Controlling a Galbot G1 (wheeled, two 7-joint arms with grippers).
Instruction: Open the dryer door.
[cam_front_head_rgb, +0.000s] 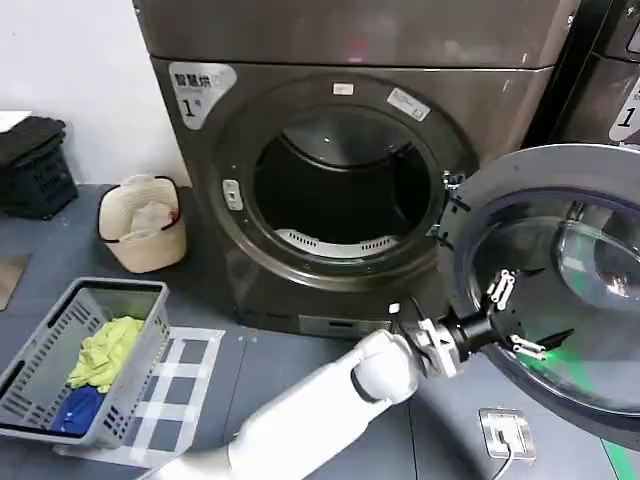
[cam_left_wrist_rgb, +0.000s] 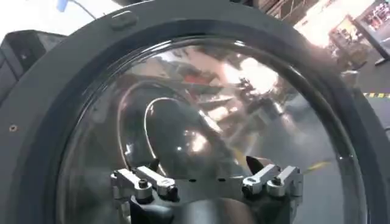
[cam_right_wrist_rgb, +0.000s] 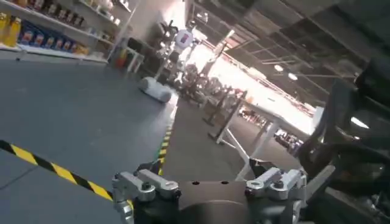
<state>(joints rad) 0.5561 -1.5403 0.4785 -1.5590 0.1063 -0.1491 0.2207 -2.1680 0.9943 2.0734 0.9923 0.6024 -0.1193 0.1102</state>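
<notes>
Head view shows the dryer door (cam_front_head_rgb: 560, 290) swung wide open to the right of the bronze-grey dryer (cam_front_head_rgb: 350, 150), its dark drum (cam_front_head_rgb: 340, 190) exposed. Reaching across from the near left, the left gripper (cam_front_head_rgb: 510, 318) sits right against the door's inner glass — jaws spread wide, holding nothing. Left wrist view confirms the spread fingers (cam_left_wrist_rgb: 149, 181) before the glass. Right gripper (cam_right_wrist_rgb: 210, 185) faces the open room, jaws wide too — a laundry basket (cam_front_head_rgb: 60, 400) sits near left on the floor

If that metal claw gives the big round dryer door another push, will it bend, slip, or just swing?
The dryer door probably just swings: it hangs open on side hinges. Its thick rim looks rigid. The domed glass looks slick, so the open left gripper might slide.
</notes>
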